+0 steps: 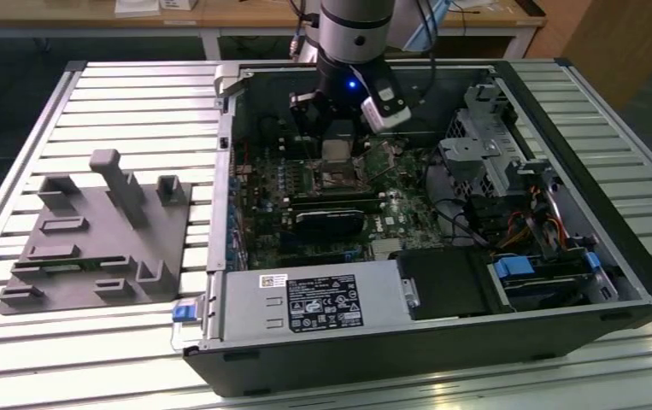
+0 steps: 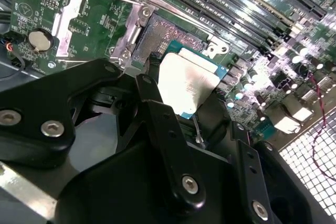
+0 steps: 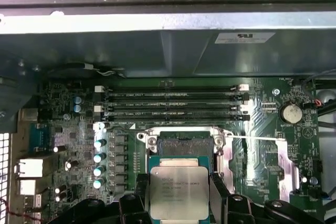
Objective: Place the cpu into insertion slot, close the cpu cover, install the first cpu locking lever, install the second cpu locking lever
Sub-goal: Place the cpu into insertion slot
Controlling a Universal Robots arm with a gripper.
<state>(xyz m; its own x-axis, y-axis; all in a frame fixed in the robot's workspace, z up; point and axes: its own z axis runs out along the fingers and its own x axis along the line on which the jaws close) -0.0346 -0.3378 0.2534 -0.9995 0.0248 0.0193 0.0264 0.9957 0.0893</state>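
Hand (image 3: 179, 186) clenched on cpu (image 3: 175, 192) — black fingers (image 3: 218, 195) press two opposite edges, silver top up. Cpu held just above insertion slot (image 3: 185, 145), overlapping one edge of it in both wrist views, not seated. Slot uncovered, dark contact field bare. Memory slots (image 3: 173, 103) just beyond slot — computer case (image 1: 440, 342) lies open on slatted surface (image 1: 132, 94).

- The computer case (image 1: 417, 354) is set on the desk (image 1: 132, 85), a fixture plate (image 1: 97, 248) to the exterior view's left.
- The cpu (image 3: 175, 192) is held in the claw (image 1: 338, 161), near the insertion slot (image 3: 186, 144).
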